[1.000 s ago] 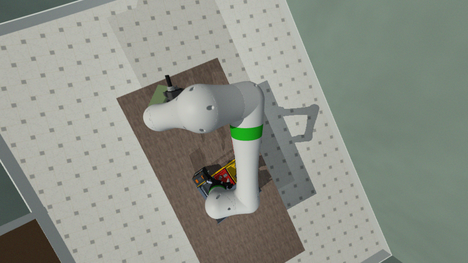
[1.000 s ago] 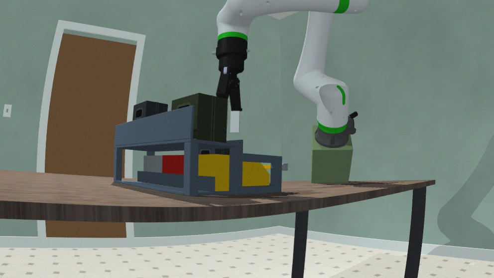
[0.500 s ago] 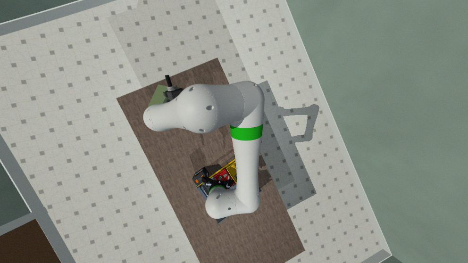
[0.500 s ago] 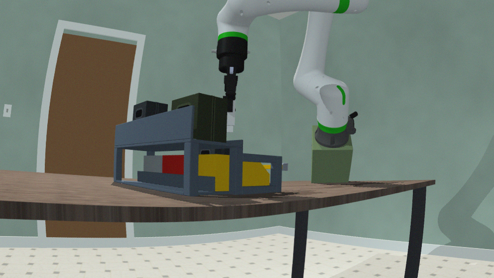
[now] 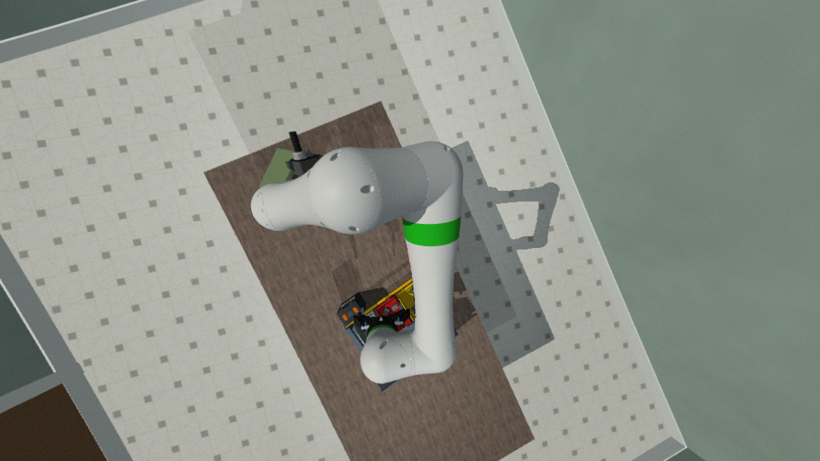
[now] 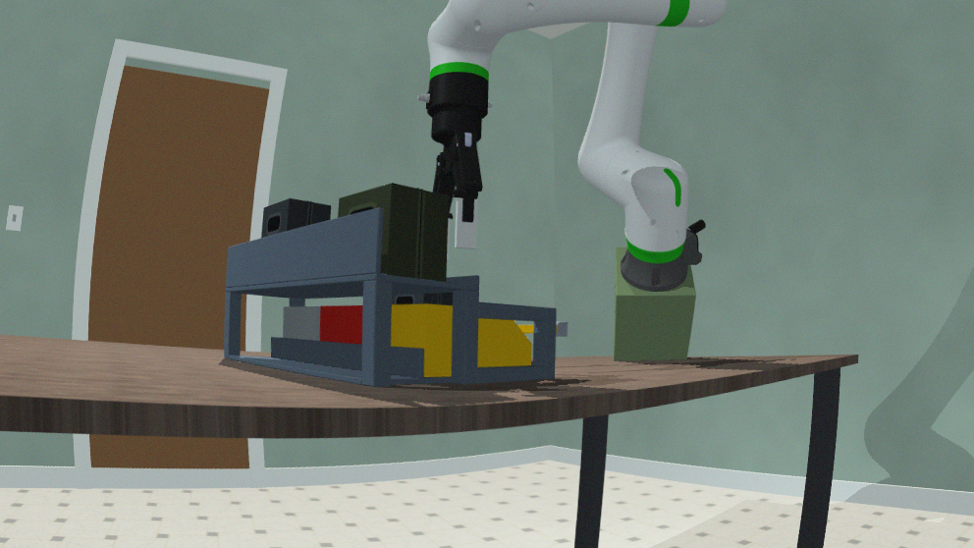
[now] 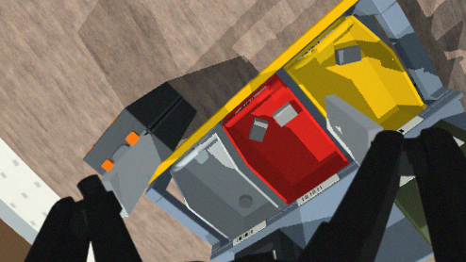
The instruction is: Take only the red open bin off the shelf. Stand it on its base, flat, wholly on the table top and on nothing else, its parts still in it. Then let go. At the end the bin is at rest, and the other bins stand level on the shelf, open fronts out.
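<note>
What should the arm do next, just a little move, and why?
Probably shift sideways until the open jaws straddle the red bin: in the wrist view one finger overlaps the yellow bin, the other the dark case.
</note>
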You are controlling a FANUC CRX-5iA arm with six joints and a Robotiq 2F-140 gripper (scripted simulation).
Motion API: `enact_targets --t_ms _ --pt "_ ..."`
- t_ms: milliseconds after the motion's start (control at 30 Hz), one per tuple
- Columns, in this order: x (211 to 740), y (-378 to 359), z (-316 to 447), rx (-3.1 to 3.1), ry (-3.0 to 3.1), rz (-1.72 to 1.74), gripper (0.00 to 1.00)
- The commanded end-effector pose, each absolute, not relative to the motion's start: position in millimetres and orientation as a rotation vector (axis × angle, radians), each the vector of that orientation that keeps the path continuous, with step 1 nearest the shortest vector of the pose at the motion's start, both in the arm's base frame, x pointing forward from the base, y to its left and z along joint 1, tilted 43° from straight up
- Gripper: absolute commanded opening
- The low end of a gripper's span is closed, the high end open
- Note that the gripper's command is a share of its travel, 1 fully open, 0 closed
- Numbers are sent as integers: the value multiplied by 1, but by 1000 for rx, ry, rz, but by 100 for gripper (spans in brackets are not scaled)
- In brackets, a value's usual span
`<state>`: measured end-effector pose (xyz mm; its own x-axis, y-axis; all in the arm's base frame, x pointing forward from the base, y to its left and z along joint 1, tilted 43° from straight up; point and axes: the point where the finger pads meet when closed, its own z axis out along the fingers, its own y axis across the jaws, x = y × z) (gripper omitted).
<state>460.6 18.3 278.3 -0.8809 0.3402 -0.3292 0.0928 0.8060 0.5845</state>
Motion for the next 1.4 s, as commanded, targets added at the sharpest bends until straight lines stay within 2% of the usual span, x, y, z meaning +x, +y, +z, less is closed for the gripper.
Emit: enact_targets --t_ms 0,200,367,767,933,1367 --pt "461 18 278 285 2563 805 100" --pt "461 18 278 285 2563 805 100" --pt "461 18 278 -49 2530 706 100" --pt "461 18 278 -49 2530 706 100" --pt "461 18 278 -335 2472 613 100" --pt "461 18 278 -398 2455 591 100"
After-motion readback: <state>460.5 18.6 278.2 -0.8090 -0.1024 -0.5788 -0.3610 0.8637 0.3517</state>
